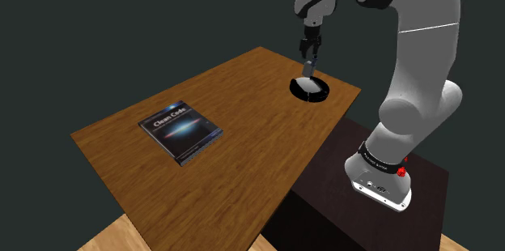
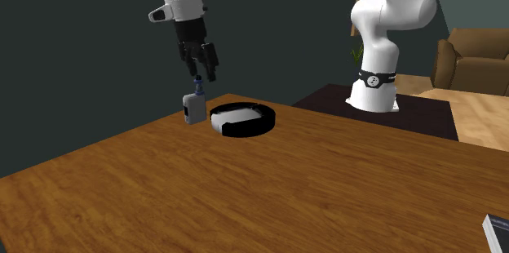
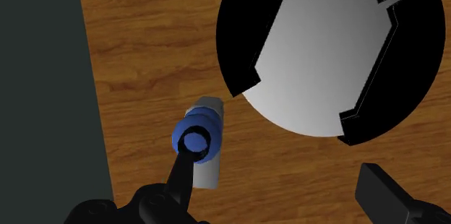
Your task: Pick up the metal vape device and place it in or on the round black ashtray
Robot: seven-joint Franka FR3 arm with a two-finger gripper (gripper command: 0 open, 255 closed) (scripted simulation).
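Note:
The vape device [image 2: 194, 107], a small grey body with a blue mouthpiece, stands upright on the wooden table right beside the round black ashtray [image 2: 245, 131], which has a pale inner dish. My gripper [image 2: 203, 67] hangs just above the mouthpiece, open and holding nothing. In the wrist view the vape [image 3: 204, 143] is beside one finger [image 3: 182, 175], while the other finger [image 3: 383, 194] stands far off, below the ashtray [image 3: 238, 13]. From the shoulder view the gripper [image 1: 310, 49] is over the vape [image 1: 307, 69], at the ashtray's [image 1: 310, 94] far rim.
A dark-covered book [image 1: 180, 130] lies mid-table, well away from the ashtray; its corner [image 2: 497, 233] shows in the second exterior view. The table edge [image 3: 87, 78] runs close beside the vape. The robot's dark stand [image 1: 356, 201] adjoins the table. A brown sofa [image 2: 477, 51] stands far behind.

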